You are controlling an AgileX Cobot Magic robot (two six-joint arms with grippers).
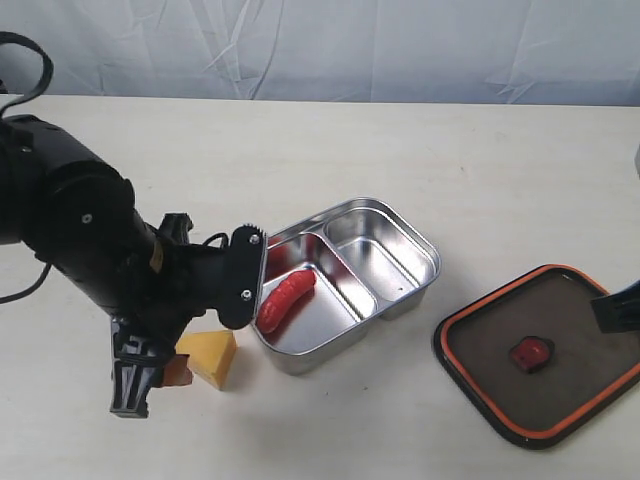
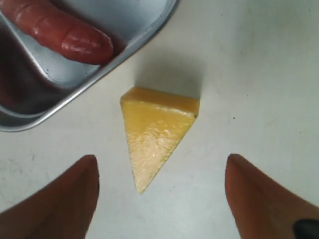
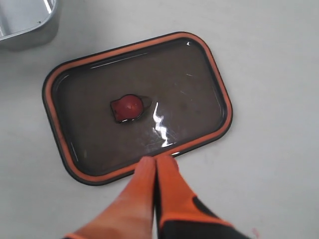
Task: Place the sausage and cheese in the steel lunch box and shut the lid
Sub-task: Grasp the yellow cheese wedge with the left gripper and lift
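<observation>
The yellow cheese (image 2: 157,129) wedge lies flat on the table just outside the steel lunch box (image 1: 400,232). My left gripper (image 2: 160,167) hovers over it, open wide, one finger on each side of the wedge's narrow tip and neither touching it. In the box's larger compartment lies the red sausage (image 1: 285,297); the smaller compartment holds nothing. The dark lid (image 1: 545,355) rests on the table to the right of the box with its orange seal up and its valve (image 3: 128,107) at the centre. My right gripper (image 3: 156,160) is shut and empty above the lid's near rim.
The bulky black left arm (image 1: 70,220) covers the table left of the box and hides part of the cheese in the exterior view. A pale cloth wall (image 1: 320,45) runs along the table's far edge. A corner of the box (image 3: 30,27) shows beside the lid.
</observation>
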